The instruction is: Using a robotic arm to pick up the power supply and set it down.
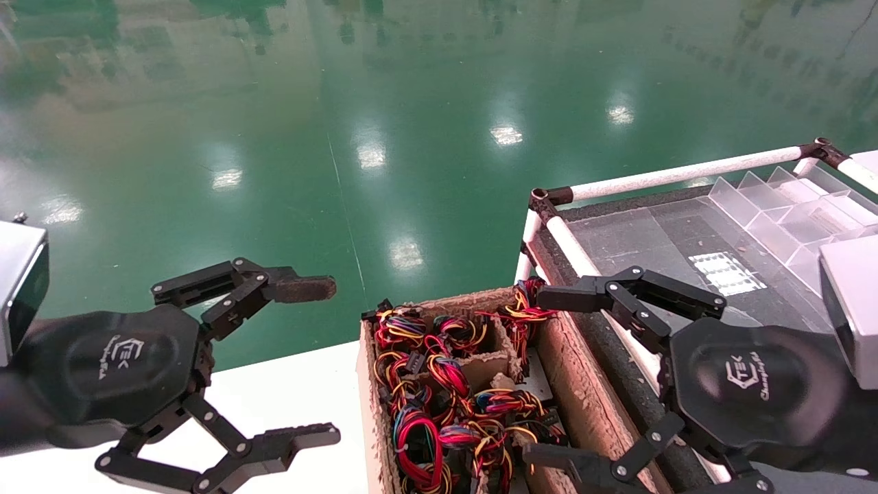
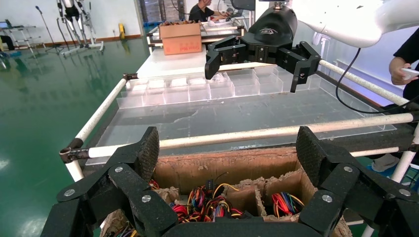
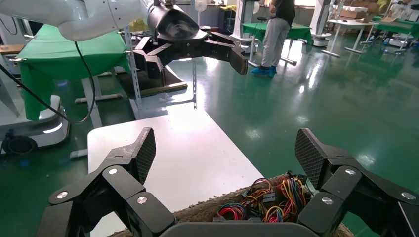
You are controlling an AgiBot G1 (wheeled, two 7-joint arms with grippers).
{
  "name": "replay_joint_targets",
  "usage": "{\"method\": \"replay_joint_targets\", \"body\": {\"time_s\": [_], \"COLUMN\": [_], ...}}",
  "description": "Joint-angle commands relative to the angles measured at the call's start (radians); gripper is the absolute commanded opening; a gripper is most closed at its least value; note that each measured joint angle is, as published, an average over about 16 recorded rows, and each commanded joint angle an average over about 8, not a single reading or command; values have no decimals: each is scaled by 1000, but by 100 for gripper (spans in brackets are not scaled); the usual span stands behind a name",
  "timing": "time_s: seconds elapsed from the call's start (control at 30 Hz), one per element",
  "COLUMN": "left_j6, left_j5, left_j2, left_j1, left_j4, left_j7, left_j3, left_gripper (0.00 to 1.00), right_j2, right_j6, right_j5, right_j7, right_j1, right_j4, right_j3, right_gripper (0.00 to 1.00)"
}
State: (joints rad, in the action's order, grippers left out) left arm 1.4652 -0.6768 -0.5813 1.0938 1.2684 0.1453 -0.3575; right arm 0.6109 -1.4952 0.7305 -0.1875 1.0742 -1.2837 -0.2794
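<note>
Step — approach: our right gripper [image 1: 579, 381] hangs spread wide above the cardboard box [image 1: 579, 384] | power supplies [image 1: 446, 391] inside, ungrasped | left gripper [image 1: 315, 360] spread too | next — we descend onto one unit.

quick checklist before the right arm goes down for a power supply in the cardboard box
1. Right end effector open: ok, fingers spread wide.
2. Right end effector over the cardboard box: ok, above its right wall.
3. Power supply body visible: ok, grey metal casing shows beside the right wall, wire bundles between the dividers.
4. Left end effector out of the way: ok, open, off to the left of the box above the white table.
5. Set-down spot free: cannot tell; the clear tray beside the box looks bare.
</note>
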Motion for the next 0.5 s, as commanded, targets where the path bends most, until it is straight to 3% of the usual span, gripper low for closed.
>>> {"method": "replay_joint_targets", "body": {"time_s": [0.03, 0.37, 0.4, 0.5], "left_j6": [0, 0, 0, 0], "left_j5": [0, 0, 0, 0], "left_j2": [0, 0, 0, 0], "left_j1": [0, 0, 0, 0], "left_j4": [0, 0, 0, 0], "left_j7": [0, 0, 0, 0], "left_j3": [0, 0, 0, 0], "left_gripper": [100, 100, 95, 59], "right_j2": [0, 0, 0, 0], "right_j6": [0, 0, 0, 0], "right_j5": [0, 0, 0, 0], "right_j7": [0, 0, 0, 0], "right_j1": [0, 0, 0, 0], "right_j4": [0, 0, 0, 0], "right_j3": [0, 0, 0, 0], "right_gripper": [100, 100, 100, 100]}}
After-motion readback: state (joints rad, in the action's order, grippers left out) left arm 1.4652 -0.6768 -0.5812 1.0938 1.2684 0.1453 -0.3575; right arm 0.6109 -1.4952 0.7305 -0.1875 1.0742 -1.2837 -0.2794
